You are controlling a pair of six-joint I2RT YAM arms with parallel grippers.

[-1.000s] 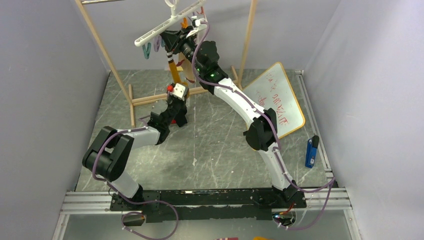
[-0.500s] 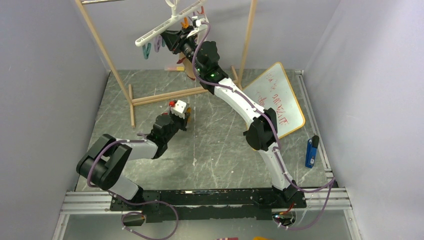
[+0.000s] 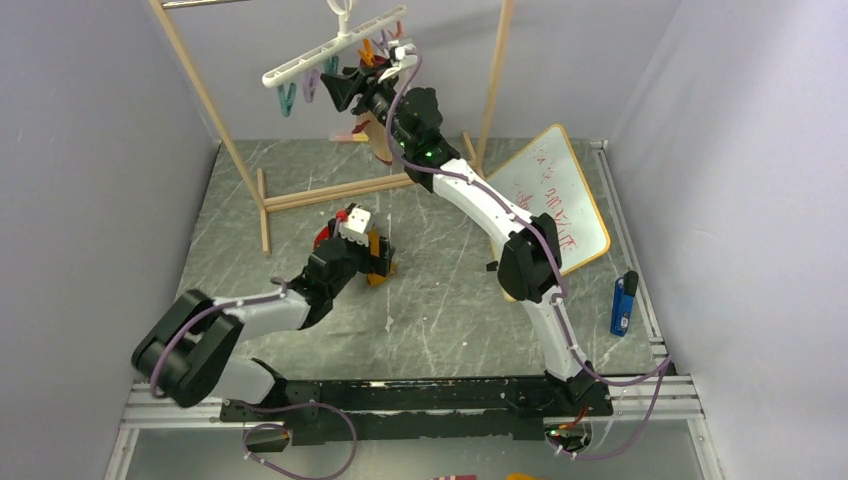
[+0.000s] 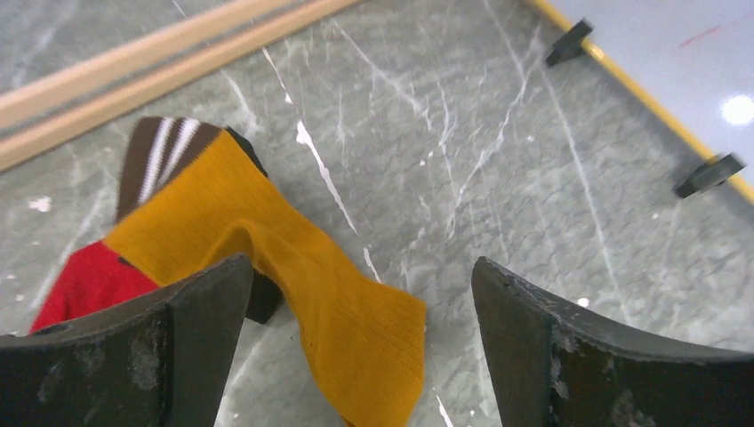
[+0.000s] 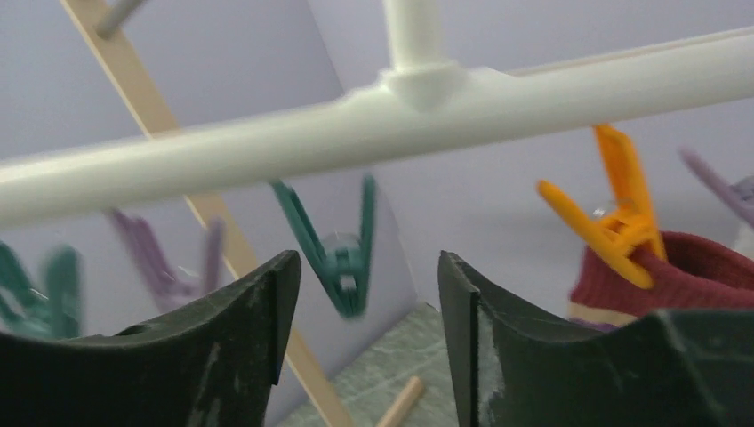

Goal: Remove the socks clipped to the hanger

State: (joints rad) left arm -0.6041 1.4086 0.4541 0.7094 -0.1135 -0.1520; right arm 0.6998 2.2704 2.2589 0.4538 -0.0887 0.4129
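Low over the grey marbled table, near its middle: left gripper spread wide, pinching nothing, directly above a mustard-yellow ribbed sock with a brown-and-white striped cuff. Lies limp there, draped across a red sock and something dark beneath, probably so that freed socks gather in one heap just in front of the wooden rack's base rails. Looks let go rather than gripped, with no finger touching the fabric. Up at the rack: right gripper partly parted on either side of an empty teal plastic clip under the long white plastic hanger bar, closed on nothing. Seems placed there either to stand clear of that clip or to line up on the next; cannot tell which. Just beside it, an orange clip biting a maroon sock with a cream band, so work remains. Only from the right wrist: the empty teal clip, the bite on the maroon cuff. Only from the left wrist: the striped cuff and the stacking of the loose socks. Only from above: both arms at once, the hanger tilted on its hook over the far edge, the heap well apart from it.
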